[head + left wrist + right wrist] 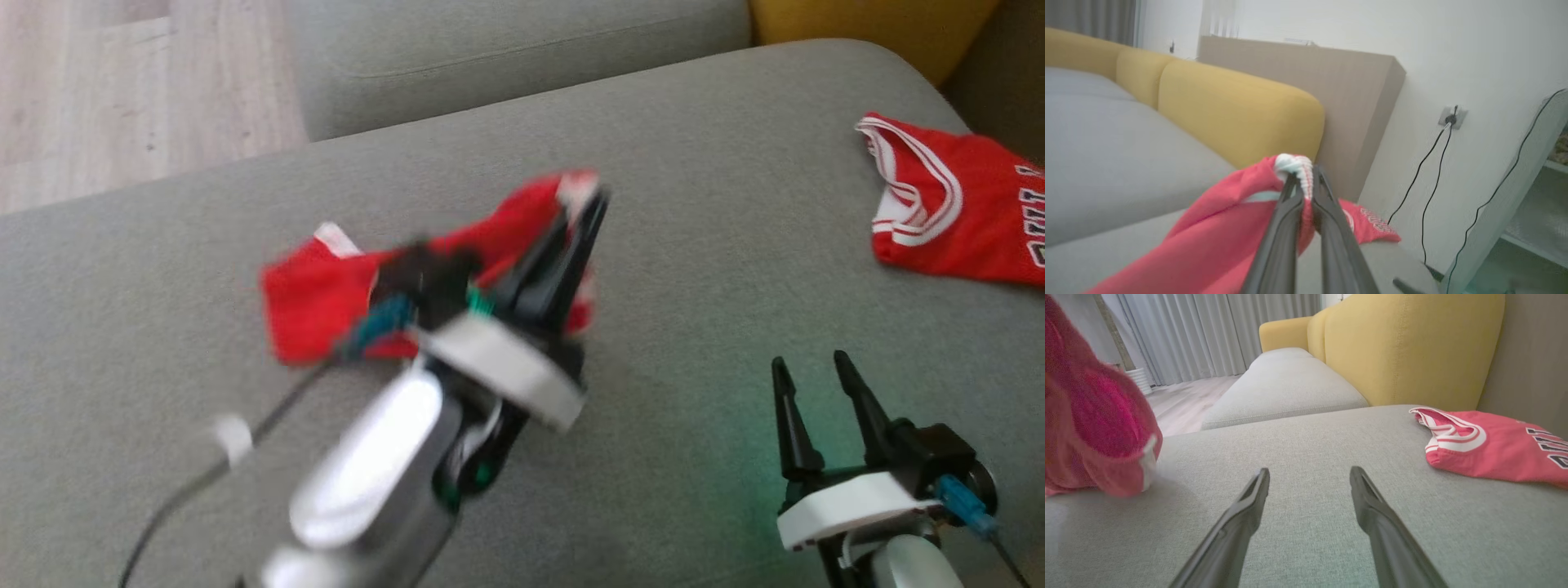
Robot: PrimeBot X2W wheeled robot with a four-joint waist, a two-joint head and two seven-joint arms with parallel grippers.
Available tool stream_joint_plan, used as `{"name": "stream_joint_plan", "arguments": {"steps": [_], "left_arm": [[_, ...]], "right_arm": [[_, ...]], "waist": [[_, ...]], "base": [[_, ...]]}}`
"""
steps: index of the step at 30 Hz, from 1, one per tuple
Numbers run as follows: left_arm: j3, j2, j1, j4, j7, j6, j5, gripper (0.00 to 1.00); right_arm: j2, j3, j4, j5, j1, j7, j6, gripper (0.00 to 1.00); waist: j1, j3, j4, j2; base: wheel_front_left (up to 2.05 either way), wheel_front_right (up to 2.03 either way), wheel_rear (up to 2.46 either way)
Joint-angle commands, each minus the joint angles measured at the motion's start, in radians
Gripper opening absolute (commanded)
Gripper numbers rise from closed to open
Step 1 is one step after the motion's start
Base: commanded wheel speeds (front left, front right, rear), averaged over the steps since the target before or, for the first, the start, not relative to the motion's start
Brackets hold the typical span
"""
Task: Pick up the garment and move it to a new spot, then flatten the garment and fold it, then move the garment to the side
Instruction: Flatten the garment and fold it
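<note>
While pale wooden floor (122,82) shows at ten o'clock in the head view, a red garment (310,302) sits bunched just left of centre over the grey sofa seat (694,204), blurred by motion. The left gripper (596,200) reaches up from seven o'clock toward the centre, its two dark fingers clenched together on the garment's white-trimmed edge. From the left wrist, that ribbed white trim is seen squeezed between the fingertips at the middle of the frame, with red cloth draping down toward eight o'clock. Whether the lowest folds rest on the cushion cannot be told through the blur.

At four o'clock in the head view, the right gripper (808,363) hovers low over bare grey upholstery, its fingers spread apart and grasping nothing. A red jersey (971,212) with white-striped trim and dark lettering lies flat on the seat at two o'clock, well apart from both grippers. A yellow backrest (865,24) rises behind it at one o'clock.
</note>
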Motion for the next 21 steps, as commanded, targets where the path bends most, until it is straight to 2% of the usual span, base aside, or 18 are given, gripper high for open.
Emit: {"name": "stream_joint_plan", "arguments": {"steps": [1,9,15,18,21], "left_arm": [[0.013,-0.002,-0.120,-0.069,0.022,0.016,-0.035,0.00],[-0.050,-0.002,-0.329,-0.158,0.017,0.096,-0.234,0.00],[-0.052,-0.001,-0.350,-0.173,-0.019,0.141,-0.296,0.00],[-0.013,0.042,-0.286,-0.180,-0.038,0.171,-0.308,0.00],[0.036,0.140,-0.165,-0.199,-0.047,0.198,-0.331,0.00]], "right_arm": [[-0.005,0.038,-0.025,0.015,-0.055,-0.014,-0.001,1.00],[-0.005,0.047,-0.028,0.047,-0.081,-0.014,-0.001,1.00],[-0.005,0.039,-0.029,0.059,-0.076,-0.014,-0.001,1.00],[-0.005,0.034,-0.030,0.064,-0.068,-0.014,-0.001,1.00],[-0.005,0.032,-0.029,0.068,-0.059,-0.014,-0.001,1.00]], "waist": [[0.0001,0.003,-0.022,0.0000],[0.0001,0.018,-0.076,0.0000],[0.0001,0.024,-0.080,0.0000],[0.0001,0.023,-0.075,0.0000],[0.0001,0.021,-0.065,0.0000]], "base": [[0.00,0.00,0.00],[0.00,0.00,0.00],[0.00,0.00,0.00],[0.00,0.00,0.00],[0.00,0.00,0.00]]}}
